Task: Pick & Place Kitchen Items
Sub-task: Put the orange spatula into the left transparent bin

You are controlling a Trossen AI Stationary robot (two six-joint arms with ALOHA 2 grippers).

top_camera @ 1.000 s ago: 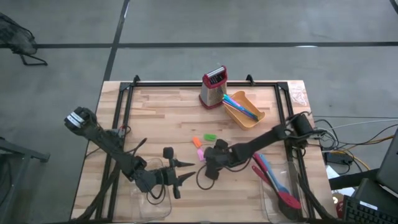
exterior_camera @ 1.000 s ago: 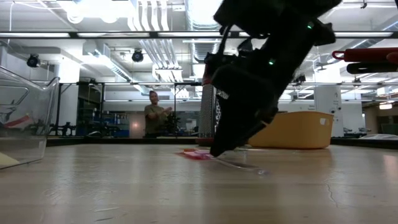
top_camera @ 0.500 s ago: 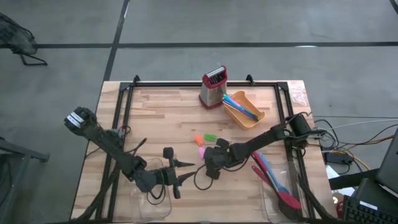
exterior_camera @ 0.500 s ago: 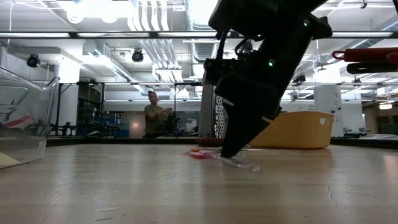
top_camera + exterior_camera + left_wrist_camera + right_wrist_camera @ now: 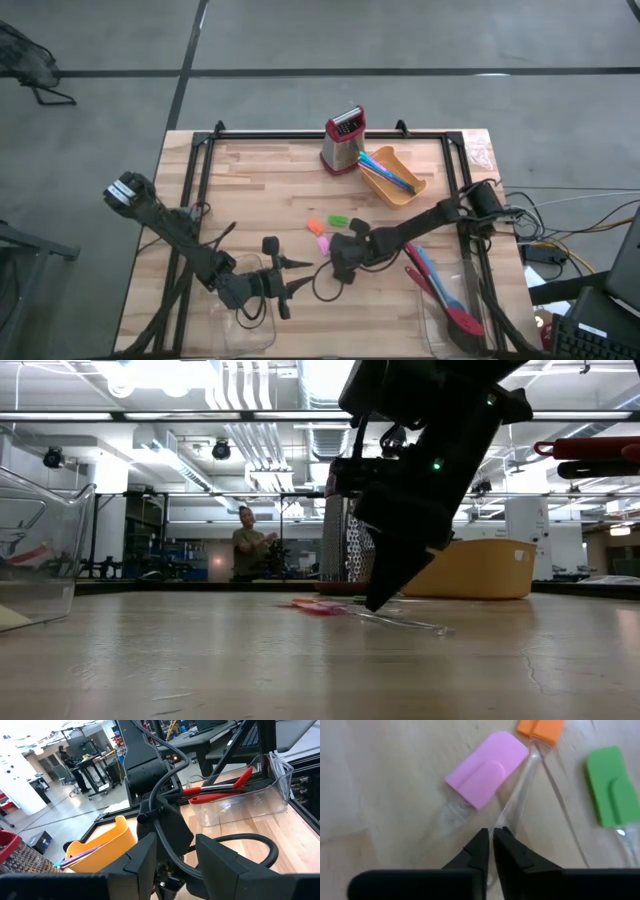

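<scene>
At the centre of the high view, the right gripper (image 5: pixel 492 837) is down on the table (image 5: pixel 260 175) with its fingers pressed together, pinching the clear handle of the orange spatula (image 5: pixel 540 727). The pink spatula (image 5: pixel 487 767) and green spatula (image 5: pixel 610 785) lie just beside it. The left gripper (image 5: pixel 290 277), lower left of centre, hangs with its fingers spread.

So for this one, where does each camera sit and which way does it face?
High: overhead, straight down; table, both arms.
Low: table height, into the room; right gripper comes down from above, person behind.
Left wrist: past the left gripper at the right arm and yellow holder.
Right wrist: down past the shut right gripper at the pink spatula.
Shared: high and low both show the grater.
</scene>
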